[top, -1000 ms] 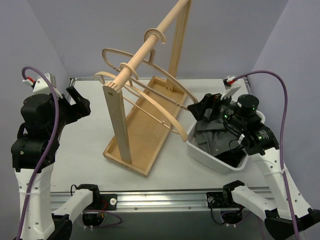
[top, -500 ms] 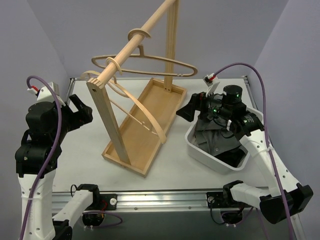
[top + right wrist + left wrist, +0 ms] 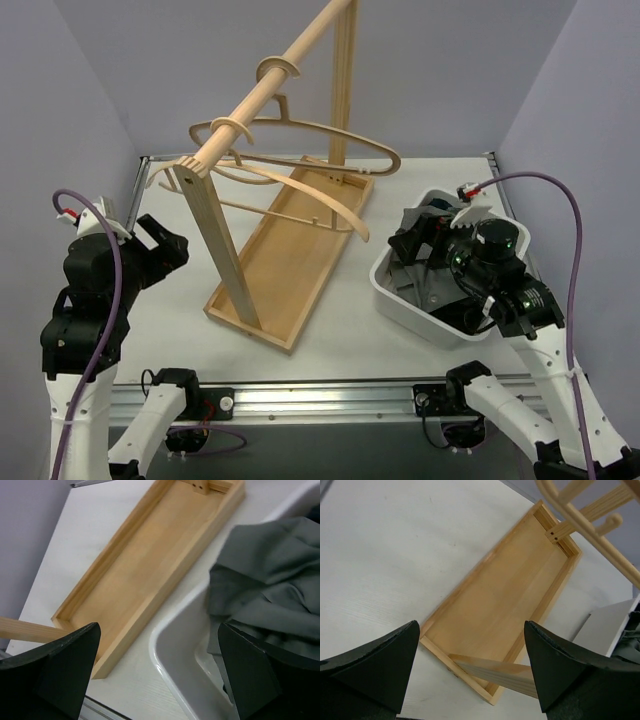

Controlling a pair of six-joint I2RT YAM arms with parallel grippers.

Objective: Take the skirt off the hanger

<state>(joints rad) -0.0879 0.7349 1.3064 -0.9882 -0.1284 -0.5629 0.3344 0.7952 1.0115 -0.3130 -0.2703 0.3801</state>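
Right claw hangs spread and empty over the white plastic tub, nearer it than the left claw, also spread. Crumpled grey skirt lies in the tub just below; curved wooden hangers are bare. Left wrist looks onto a smooth pine tray. Right wrist: soft folds lie rightward.

You had even, diffuse light from overhead. The white table read bright without glare, and the wooden rack cast only faint, soft shadows. The top view was sharp from edge to edge. In both wrist views, the black fingers close to the lens rendered dark and short of detail. The folds of the skirt showed clearly.
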